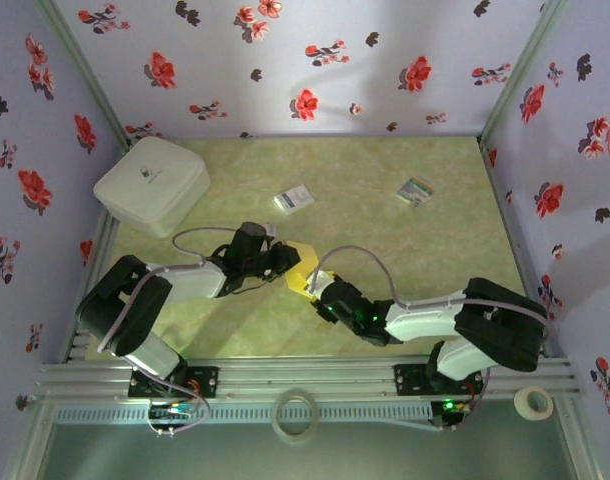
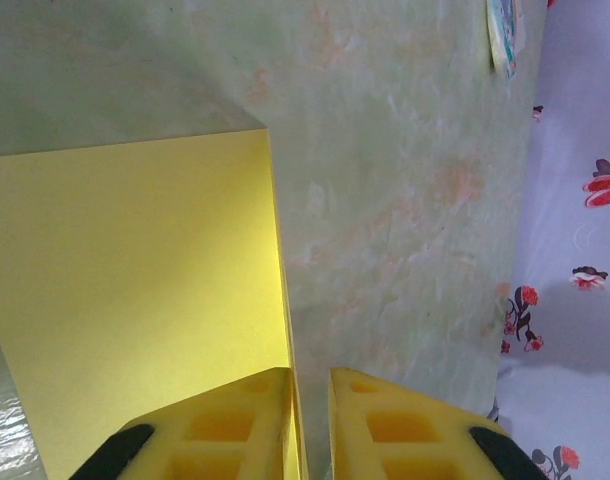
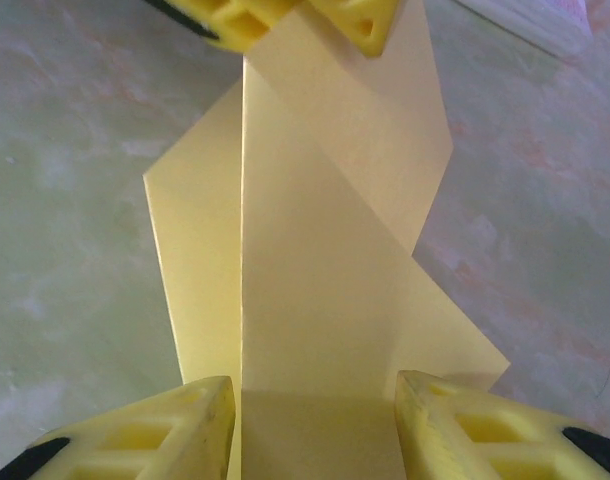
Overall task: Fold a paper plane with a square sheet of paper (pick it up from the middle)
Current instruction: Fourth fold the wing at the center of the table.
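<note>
The square sheet of paper [image 1: 299, 263] is yellow and partly folded. It lies mid-table between my two grippers. In the left wrist view a straight folded edge of the paper [image 2: 135, 300] runs into the narrow slot of my left gripper [image 2: 310, 372] and rests against the left finger; bare table shows in the slot beside it. In the right wrist view the paper [image 3: 325, 250] shows angled flaps and a long crease. My right gripper [image 3: 307, 385] stands open, its fingers astride a flat panel of the sheet. The left gripper [image 3: 295, 20] sits at the paper's far end.
A white box [image 1: 152, 185] stands at the back left. A small white card with blue print [image 1: 294, 199] and a striped card [image 1: 416, 190] lie farther back. Two tape rolls [image 1: 296, 415] [image 1: 533, 402] rest by the near rail. Flowered walls close in three sides.
</note>
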Action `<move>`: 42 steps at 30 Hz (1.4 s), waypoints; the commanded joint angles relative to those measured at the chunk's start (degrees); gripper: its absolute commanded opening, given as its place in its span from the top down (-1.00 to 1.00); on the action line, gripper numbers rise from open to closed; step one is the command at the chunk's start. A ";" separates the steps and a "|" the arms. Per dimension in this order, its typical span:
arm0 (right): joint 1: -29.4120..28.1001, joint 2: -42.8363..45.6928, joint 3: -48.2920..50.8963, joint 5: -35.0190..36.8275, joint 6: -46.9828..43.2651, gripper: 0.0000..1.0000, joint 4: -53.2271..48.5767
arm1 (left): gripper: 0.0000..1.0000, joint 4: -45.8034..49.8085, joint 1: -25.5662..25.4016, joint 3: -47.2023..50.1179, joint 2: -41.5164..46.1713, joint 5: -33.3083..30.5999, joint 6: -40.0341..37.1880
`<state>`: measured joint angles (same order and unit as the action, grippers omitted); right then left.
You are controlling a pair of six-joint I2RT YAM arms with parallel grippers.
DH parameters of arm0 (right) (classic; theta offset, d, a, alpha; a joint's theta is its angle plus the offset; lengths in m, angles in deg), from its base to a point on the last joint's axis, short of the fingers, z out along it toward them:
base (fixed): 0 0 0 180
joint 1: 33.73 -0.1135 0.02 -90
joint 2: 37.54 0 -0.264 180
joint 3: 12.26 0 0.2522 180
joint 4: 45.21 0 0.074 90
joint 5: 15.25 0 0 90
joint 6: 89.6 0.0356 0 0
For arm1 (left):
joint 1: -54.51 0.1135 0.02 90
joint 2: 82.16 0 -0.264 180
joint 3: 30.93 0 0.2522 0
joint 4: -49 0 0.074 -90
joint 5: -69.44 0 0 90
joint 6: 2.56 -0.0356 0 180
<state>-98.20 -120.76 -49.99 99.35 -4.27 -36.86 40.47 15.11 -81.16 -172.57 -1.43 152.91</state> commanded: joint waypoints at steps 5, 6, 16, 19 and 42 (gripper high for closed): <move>-0.35 -2.56 -0.48 3.14 -0.45 0.25 4.12 | 0.69 -0.84 -0.11 -0.84 -0.47 1.08 -1.20; -0.41 -2.49 -0.47 3.00 -0.28 0.31 4.08 | 0.69 -0.81 -0.07 -0.84 -0.47 1.06 -1.21; -0.36 -1.81 -0.13 1.05 1.67 0.33 4.01 | 0.73 -0.39 0.08 -0.84 -0.23 0.99 -1.15; -0.31 -1.66 0.12 0.65 2.05 0.33 4.34 | 0.75 -0.30 0.12 -0.85 -0.27 0.93 -1.15; -0.10 -1.82 -0.16 0.13 5.37 0.62 3.47 | 0.80 0.88 0.37 -0.73 0.41 0.82 -1.40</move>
<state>-98.18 -122.86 -49.99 99.79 -0.47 -33.51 40.89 15.13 -81.16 -172.57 -1.03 152.89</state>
